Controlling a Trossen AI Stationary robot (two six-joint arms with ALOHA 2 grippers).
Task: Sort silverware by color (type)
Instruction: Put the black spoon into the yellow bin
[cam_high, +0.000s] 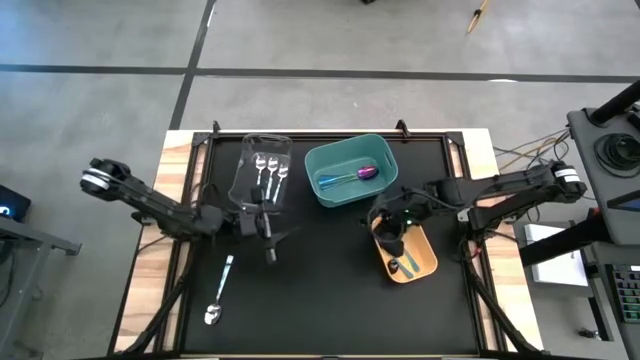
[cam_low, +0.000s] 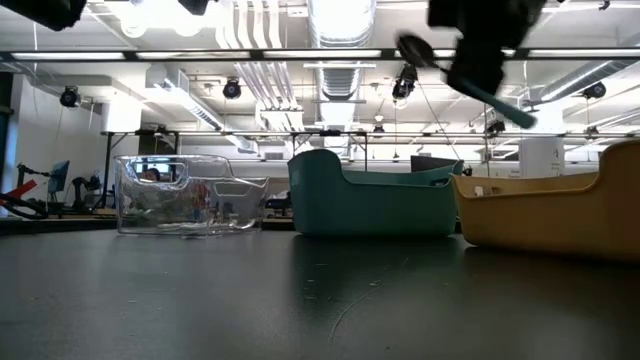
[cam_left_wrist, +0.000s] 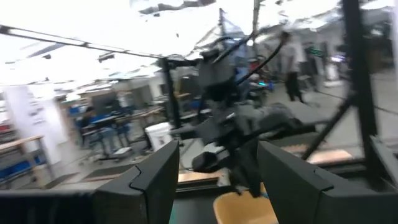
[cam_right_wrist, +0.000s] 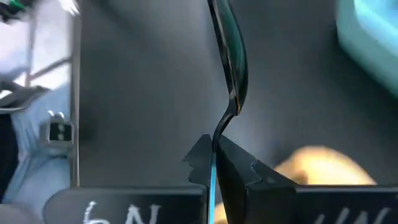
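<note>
In low and right wrist views, airborne teal-handled spoon (cam_low: 468, 75)

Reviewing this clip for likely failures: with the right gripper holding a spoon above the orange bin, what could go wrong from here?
1. The right gripper pinches the dark spoon only by its thin teal handle, bowl sticking far out; it might pivot or slip.
2. Released from this height above the orange bin, it could bounce out or hit the rim.
3. The left gripper waits open beside the clear bin; the silver spoon on the mat remains unsorted.

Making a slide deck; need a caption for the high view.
Right gripper holds a dark spoon over the orange bin; one silver spoon remains on the table.
</note>
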